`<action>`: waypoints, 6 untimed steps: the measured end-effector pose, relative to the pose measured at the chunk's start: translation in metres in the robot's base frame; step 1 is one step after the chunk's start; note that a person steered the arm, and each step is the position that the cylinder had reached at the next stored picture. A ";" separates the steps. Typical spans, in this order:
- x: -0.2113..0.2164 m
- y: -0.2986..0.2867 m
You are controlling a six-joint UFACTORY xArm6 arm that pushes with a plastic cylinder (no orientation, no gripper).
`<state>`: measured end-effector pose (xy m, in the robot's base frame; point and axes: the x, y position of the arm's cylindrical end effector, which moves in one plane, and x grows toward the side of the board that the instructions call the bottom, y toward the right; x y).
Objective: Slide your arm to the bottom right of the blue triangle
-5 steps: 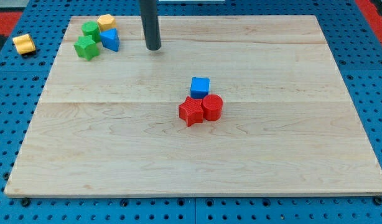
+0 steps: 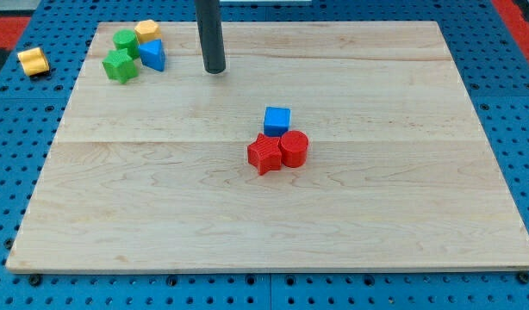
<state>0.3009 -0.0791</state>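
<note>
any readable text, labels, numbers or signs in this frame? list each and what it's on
None. No words, numbers, brands or signs show anywhere.
Wooden board: bare grain only.
Blocks, e.g. blue triangle and blue cube: plain coloured faces, no print.
My tip, right of the blue triangle: plain dark rod, unmarked.
Blue pegboard: holes only.

1 view, high front, angled down
</note>
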 end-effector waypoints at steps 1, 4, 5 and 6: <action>0.000 -0.002; 0.000 -0.024; 0.000 -0.033; 0.000 -0.035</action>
